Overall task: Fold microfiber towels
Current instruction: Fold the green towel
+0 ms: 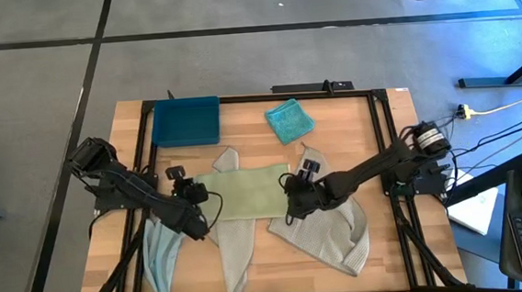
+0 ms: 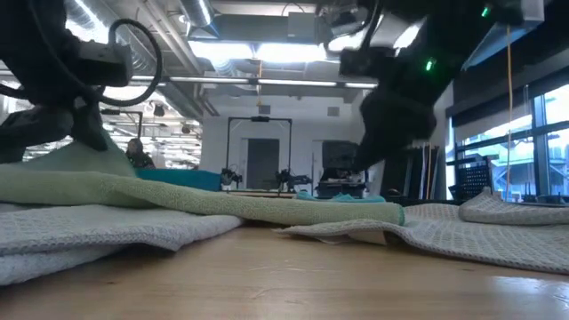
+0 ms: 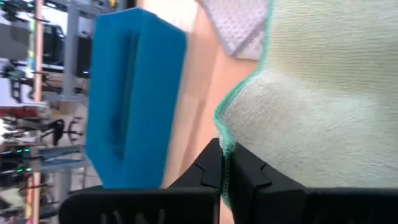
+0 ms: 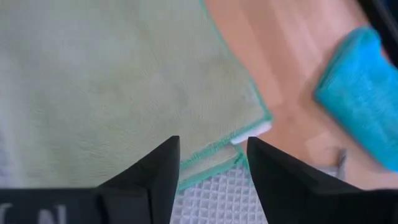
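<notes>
Two Tools at the Green Towel

Two dark arms reach in over the wooden surface [image 1: 259, 247]. The pale green towel [image 1: 246, 191] lies in the middle with its left end lifted, folded over on itself. The left tool [image 1: 195, 222] is pinched tight on the left edge of this towel, with the trim caught between its fingers [image 3: 211, 169]. The right tool [image 1: 295, 208] sits over the towel's right corner with its fingers [image 4: 155, 171] partly open, holding nothing.

A teal towel [image 1: 290, 120] lies bunched up near the far edge, just beside the dark blue tray [image 1: 186, 121]. A grey towel [image 1: 327, 233] lies under the right arm. Another grey towel [image 1: 234, 249] pokes out from under the green one. A pale blue towel [image 1: 161, 259] lies at the front left, running off the near edge.
</notes>
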{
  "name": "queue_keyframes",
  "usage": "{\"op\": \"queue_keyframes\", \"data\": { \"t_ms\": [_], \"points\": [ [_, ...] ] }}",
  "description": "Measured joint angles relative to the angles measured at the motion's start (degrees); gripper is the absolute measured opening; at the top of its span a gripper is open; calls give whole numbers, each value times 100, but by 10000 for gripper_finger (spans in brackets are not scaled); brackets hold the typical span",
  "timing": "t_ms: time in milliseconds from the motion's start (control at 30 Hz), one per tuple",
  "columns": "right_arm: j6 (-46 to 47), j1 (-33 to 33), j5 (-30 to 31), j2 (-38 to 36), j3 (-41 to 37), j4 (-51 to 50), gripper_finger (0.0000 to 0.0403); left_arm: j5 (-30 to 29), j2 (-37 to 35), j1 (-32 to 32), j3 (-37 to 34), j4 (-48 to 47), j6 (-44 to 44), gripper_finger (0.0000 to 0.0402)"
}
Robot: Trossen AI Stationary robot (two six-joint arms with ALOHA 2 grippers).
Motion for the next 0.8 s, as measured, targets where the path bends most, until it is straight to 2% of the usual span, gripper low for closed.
{"op": "queue_keyframes", "data": {
  "t_ms": [133,233,333,500,567,667,800],
  "points": [
    [-114,-3,-399,158,0,-5,181,249,-14,-80,0,-208,-83,53],
    [-492,296,-346,66,44,-70,171,286,-99,-244,12,-589,-228,81],
    [-1077,637,-326,-75,118,285,162,314,-286,-439,138,-954,-415,99],
    [-569,849,-929,54,107,313,161,697,-656,-921,306,-508,-895,106],
    [-670,960,-812,208,104,299,166,783,-704,-1185,306,-128,-954,107],
    [-1297,1145,-361,400,99,616,179,790,-717,-1545,306,243,-956,107],
    [-1748,1156,-264,608,101,802,195,787,-706,-1808,306,283,-1238,107]
  ]
}}
